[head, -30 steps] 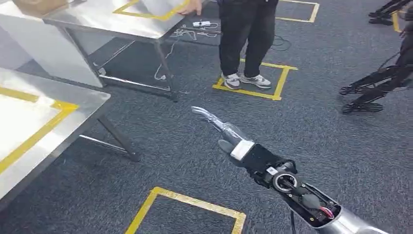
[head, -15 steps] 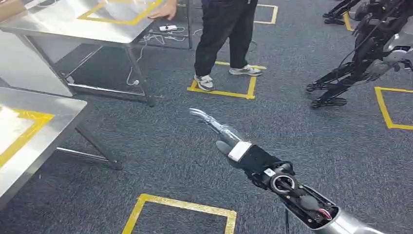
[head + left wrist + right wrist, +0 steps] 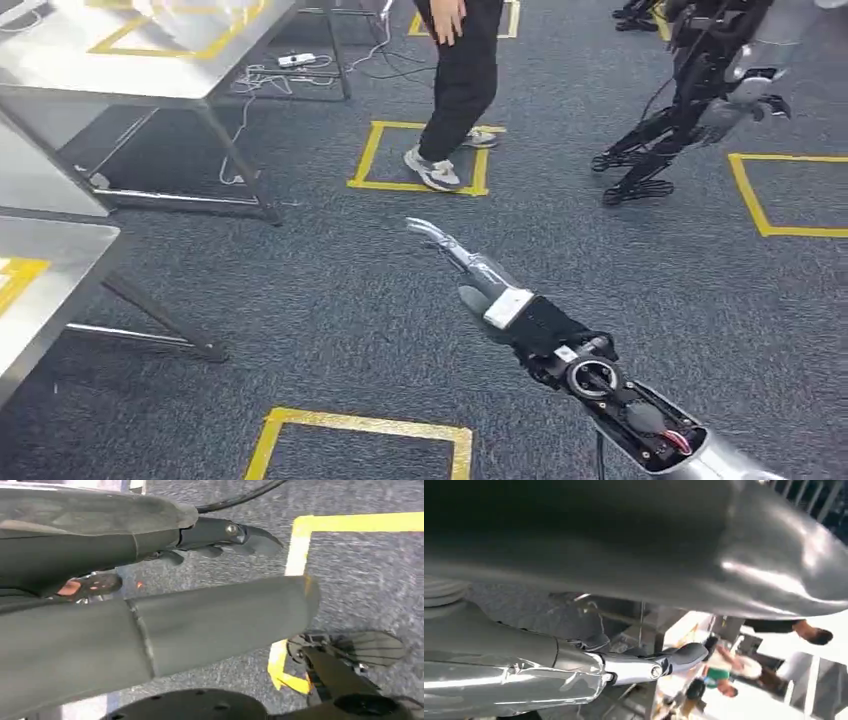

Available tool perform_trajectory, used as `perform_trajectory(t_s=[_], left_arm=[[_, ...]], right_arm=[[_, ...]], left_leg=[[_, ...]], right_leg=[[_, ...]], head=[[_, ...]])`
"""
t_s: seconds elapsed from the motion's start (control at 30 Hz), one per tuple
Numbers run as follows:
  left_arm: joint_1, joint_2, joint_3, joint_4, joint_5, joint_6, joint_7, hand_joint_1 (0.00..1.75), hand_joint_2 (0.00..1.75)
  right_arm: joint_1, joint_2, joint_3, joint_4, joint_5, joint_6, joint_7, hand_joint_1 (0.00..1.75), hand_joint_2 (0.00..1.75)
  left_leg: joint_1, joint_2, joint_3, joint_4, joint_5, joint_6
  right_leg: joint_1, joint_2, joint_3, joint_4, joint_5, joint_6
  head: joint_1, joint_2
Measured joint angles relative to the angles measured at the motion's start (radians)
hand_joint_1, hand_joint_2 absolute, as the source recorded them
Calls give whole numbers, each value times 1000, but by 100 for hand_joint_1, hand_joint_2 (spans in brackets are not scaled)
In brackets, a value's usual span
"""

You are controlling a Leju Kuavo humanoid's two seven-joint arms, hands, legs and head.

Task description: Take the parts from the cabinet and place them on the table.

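Observation:
My right hand (image 3: 468, 272) reaches forward over the grey carpet in the head view, fingers stretched out straight with nothing between them. Its foremost finger is silver with a curved tip (image 3: 428, 233). The right wrist view has the same silver finger (image 3: 624, 669) with a dark tip, under a broad shiny grey blur close to the lens. In the left wrist view my left hand (image 3: 210, 575) hangs above the carpet, thick grey thumb (image 3: 220, 617) and dark fingers (image 3: 235, 532) apart, holding nothing.
A steel table (image 3: 45, 285) with yellow tape stands at my left, another steel table (image 3: 150, 70) farther back. A person (image 3: 462, 80) in dark trousers stands ahead by a yellow floor square. Another dark robot (image 3: 700, 95) stands at the far right. A yellow floor square (image 3: 360, 428) lies near me.
The whole scene has slid left, so the camera has turned right. The person has turned within the floor square. My right hand keeps the same outstretched pose.

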Motion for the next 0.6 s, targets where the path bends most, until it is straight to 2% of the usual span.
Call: perform_trajectory(t_s=[0.03, 0.07, 0.1, 0.13, 0.17, 0.2, 0.23, 0.27, 0.3, 0.33, 0.4, 0.43, 0.47, 0.5, 0.53, 0.57, 0.6], left_arm=[[0, 0, 0, 0, 0, 1, 0, 0, 0], [1, 0, 0, 0, -2, 2, 0, 0, 0], [3, 0, 0, 0, -2, 2, 0, 0, 0], [5, 0, 0, 0, -3, 3, 0, 0, 0], [6, 0, 0, 0, -3, 3, 0, 0, 0], [6, 0, 0, 0, -3, 4, 0, 0, 0], [5, 1, 0, 0, -1, 5, 1, 0, 0], [5, 2, 0, 0, 1, 6, 2, 0, 0], [5, 2, 0, 0, 3, 8, 3, 0, 0], [3, 2, 0, 0, 5, 10, 3, 0, 0], [1, 2, 0, 0, 9, 11, 4, 0, 0], [0, -3, 0, 0, 10, 11, 5, 0, 0], [0, -3, 0, 0, 10, 12, 6, 0, 0], [1, -3, 0, 0, 10, 12, 8, 0, 0], [2, -3, 0, 0, 10, 12, 11, 0, 0], [3, -3, 0, 0, 9, 12, 11, 0, 0], [5, -3, 0, 0, 8, 12, 12, 0, 0]], right_arm=[[1, 0, 1, 0, 0, 0, 0, 0, 0], [2, 0, 1, 0, 0, 0, 0, 0, 0], [5, 0, -1, 0, 0, 0, 0, 0, 0], [8, 0, -2, 0, 0, 0, 0, 0, 0], [11, 0, -5, 0, 0, 0, 0, 0, 0], [11, 0, -8, 0, 0, -4, 0, 0, 0], [11, 0, -13, 1, 0, -12, 0, 0, 0], [12, 0, -19, 3, 0, -21, 2, 0, 0], [11, 0, -29, 6, -1, -30, 6, 0, 0], [13, -2, -37, 12, -6, -39, 10, 0, 0], [17, -15, -67, 44, -6, -71, 30, 0, 0], [19, -19, -82, 55, -8, -79, 34, 0, 0], [21, -25, -97, 73, -16, -88, 35, 0, 0], [18, -34, -116, 107, -33, -92, 36, 0, 0], [17, -40, -139, 155, -62, -90, 21, 0, 0], [20, -49, -166, 217, -100, -87, 2, 0, 0], [20, -56, -188, 274, -129, -87, -11, 0, 0]], left_leg=[[0, -9, -47, 97, -44, -2], [-1, -12, -86, 177, -72, -3], [-1, -12, -113, 226, -81, -3], [-1, -12, -114, 221, -64, -1], [-1, -13, -89, 162, -22, 3], [-1, -17, -50, 74, 27, 8], [-1, -34, -2, -30, 77, 15], [-1, -72, 27, -99, 92, 23], [-1, -73, 32, -115, 88, 22], [-4, -62, 31, -113, 89, 23], [-9, -52, 32, -113, 90, 31], [3, -41, 35, -127, 97, 39], [1, -33, 39, -131, 99, 43], [0, -27, 39, -132, 100, 49], [-2, -21, 38, -132, 99, 50], [-3, -15, 37, -131, 99, 50], [-4, -9, 37, -131, 99, 50]], right_leg=[[1, 7, -2, 0, 0, -1], [3, 15, -2, 0, 0, -2], [4, 25, -3, 0, 0, -3], [4, 35, -2, 1, 0, -3], [4, 47, -1, 1, 0, -2], [4, 57, 0, 2, 0, -2], [3, 67, 1, 3, 0, -1], [2, 72, 0, 3, 0, 1], [10, 80, -5, 8, -1, 7], [6, 87, -8, 6, 2, 14], [0, 101, -8, -1, 7, 27], [3, 100, -11, 5, 2, 33], [4, 64, -20, 30, -16, 36], [2, 37, -48, 91, -54, 41], [-1, 22, -89, 179, -97, 46], [-3, 14, -131, 267, -132, 50], [-4, 12, -161, 326, -149, 53]], head=[[-7, 0], [-10, 0], [-11, 0], [-11, 0], [-13, 0], [-14, 0], [-15, 0], [-18, 0], [-17, 0], [-16, 0], [-16, 0], [-16, 0], [-12, 0], [-1, 0], [3, 0], [5, 0], [8, 0]])
